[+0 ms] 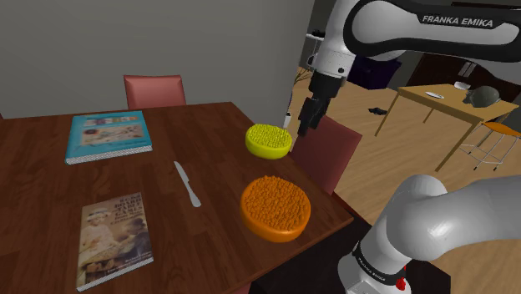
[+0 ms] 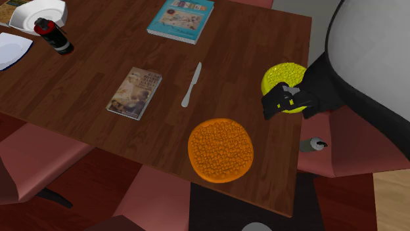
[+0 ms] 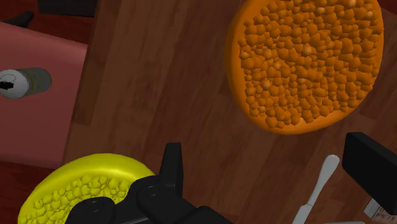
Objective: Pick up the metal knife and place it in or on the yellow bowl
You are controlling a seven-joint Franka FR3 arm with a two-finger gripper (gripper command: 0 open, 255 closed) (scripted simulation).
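Knife: flat on brown table, near orange bowl, well apart from yellow bowl, untouched.
Gripper: fingers spread wide, nothing held, raised just beside yellow bowl.

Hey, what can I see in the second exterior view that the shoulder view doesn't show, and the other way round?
Second exterior view: a black can with a red top and white dishes at its upper left. Shoulder view: a light wooden side table and a stool beyond the dark table. Both: the knife, yellow bowl, orange bowl, blue book, brown book and the open gripper.
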